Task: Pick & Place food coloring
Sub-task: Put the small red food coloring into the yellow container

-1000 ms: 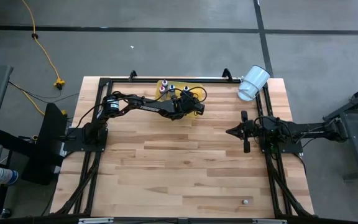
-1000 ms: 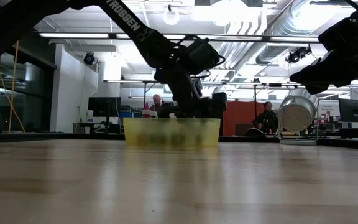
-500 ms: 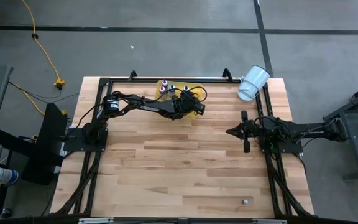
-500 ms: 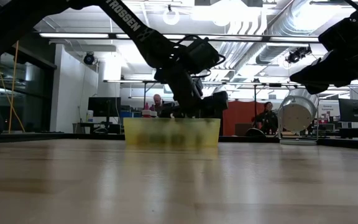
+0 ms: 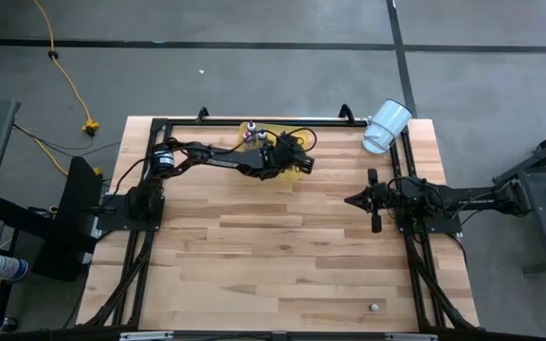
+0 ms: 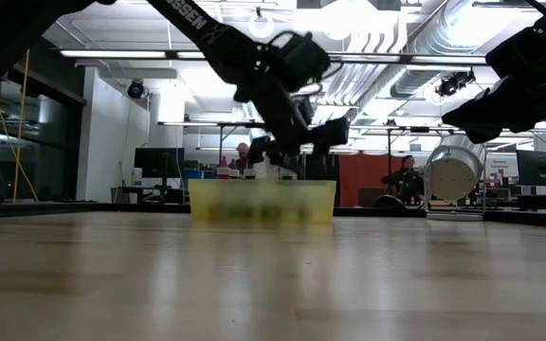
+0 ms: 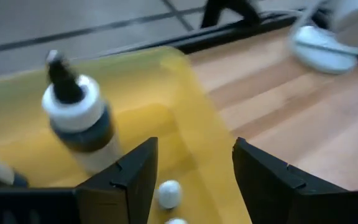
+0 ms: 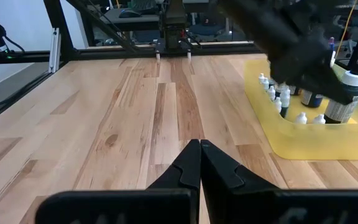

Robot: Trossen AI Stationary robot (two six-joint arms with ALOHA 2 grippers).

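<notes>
Desk [image 5: 282,256]: yellow tray [image 7: 185,93] directly under left claw [image 7: 194,171], which hangs parted and empty above it. Dark bottle [image 7: 79,118] upright in tray beside claw; tiny white bottle [image 7: 168,193] between its fingers. Lone bottle [image 5: 374,307] well apart. Advice: lift straight, clearing bottles. Right claw [image 8: 199,163] closed, empty, idle.

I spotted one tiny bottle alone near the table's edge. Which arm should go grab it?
Probably the right. The stray bottle lies on the right gripper's side, and that gripper is shut and empty. The left gripper hangs open over the yellow tray, farther away.
</notes>
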